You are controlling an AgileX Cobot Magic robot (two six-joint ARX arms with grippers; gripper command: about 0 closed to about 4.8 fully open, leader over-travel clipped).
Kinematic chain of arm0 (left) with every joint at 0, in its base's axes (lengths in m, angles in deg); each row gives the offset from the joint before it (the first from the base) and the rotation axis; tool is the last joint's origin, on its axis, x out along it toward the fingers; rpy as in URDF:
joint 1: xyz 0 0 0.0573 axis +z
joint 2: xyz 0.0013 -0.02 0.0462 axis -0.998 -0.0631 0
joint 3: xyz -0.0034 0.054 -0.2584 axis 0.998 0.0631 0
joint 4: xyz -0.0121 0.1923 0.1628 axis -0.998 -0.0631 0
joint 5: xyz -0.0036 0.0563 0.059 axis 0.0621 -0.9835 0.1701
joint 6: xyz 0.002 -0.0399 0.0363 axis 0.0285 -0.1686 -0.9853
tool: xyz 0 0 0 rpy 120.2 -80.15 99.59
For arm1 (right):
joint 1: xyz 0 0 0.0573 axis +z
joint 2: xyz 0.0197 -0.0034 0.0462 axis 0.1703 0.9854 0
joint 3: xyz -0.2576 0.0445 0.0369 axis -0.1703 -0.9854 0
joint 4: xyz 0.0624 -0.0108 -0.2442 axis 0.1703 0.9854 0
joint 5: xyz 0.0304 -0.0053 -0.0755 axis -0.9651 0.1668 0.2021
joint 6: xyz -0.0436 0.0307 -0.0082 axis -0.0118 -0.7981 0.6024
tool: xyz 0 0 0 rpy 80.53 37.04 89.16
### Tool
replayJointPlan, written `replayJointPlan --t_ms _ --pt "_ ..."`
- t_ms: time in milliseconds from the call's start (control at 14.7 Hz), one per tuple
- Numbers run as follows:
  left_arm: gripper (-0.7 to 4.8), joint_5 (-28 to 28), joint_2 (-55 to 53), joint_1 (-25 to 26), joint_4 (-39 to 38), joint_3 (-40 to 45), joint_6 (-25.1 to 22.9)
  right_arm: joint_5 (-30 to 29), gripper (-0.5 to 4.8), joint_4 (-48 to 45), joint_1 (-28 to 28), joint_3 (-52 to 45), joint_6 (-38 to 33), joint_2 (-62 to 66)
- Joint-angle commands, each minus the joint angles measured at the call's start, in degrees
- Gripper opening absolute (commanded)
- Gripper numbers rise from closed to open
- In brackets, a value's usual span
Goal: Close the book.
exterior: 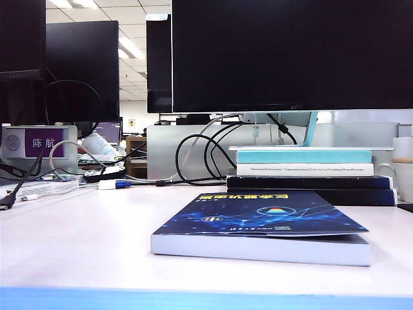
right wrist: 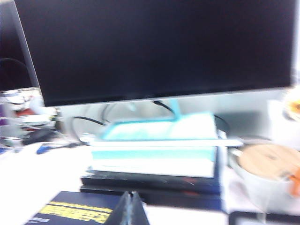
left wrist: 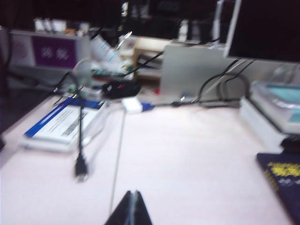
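Dark-blue book (exterior: 261,223) lies closed on the table (exterior: 77,239), the stack of books (exterior: 310,171) at its 1 o'clock. Left gripper (left wrist: 131,208), jaws pressed together, hovers over the table. Right gripper (right wrist: 131,208), jaws together, faces the monitor (right wrist: 159,47).

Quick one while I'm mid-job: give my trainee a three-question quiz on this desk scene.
1. True or false: the book lies flat on the table with its blue cover on top.
2. What stands directly behind the book? A) stacked books B) a keyboard C) a plant
3. Fill in: in each wrist view, the left end effector and right end effector have their fingertips pressed ____.

Key: 1 true; 2 A; 3 together, neither holding anything, both above the table and absent from the exterior view.
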Motion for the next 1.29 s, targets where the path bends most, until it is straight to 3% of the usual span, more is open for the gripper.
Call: replayJointPlan --t_ms 68,204,950,1086,1290 --pt "-0.05 -2.67 -0.04 -0.17 -4.70 -0.13 -0.26 10.40 -0.01 5.57 0.66 -1.64 1.22 -0.09" --pt "-0.05 -2.67 -0.04 -0.17 -4.92 -0.13 -0.98 7.32 0.00 5.64 0.68 -5.88 -0.81 -0.09" --pt "-0.04 -2.43 -0.02 -0.20 -5.20 -0.09 -2.16 7.58 0.00 7.56 0.61 -6.34 -1.27 -0.11" --pt "-0.04 -2.45 6.82 -0.24 -5.14 2.93 -2.16 7.56 0.00 7.52 0.57 -6.34 -1.27 -0.11" --pt "-0.04 -2.45 8.04 -0.17 -7.98 4.68 -2.19 7.56 0.00 7.56 0.61 -6.32 -1.27 -0.11"
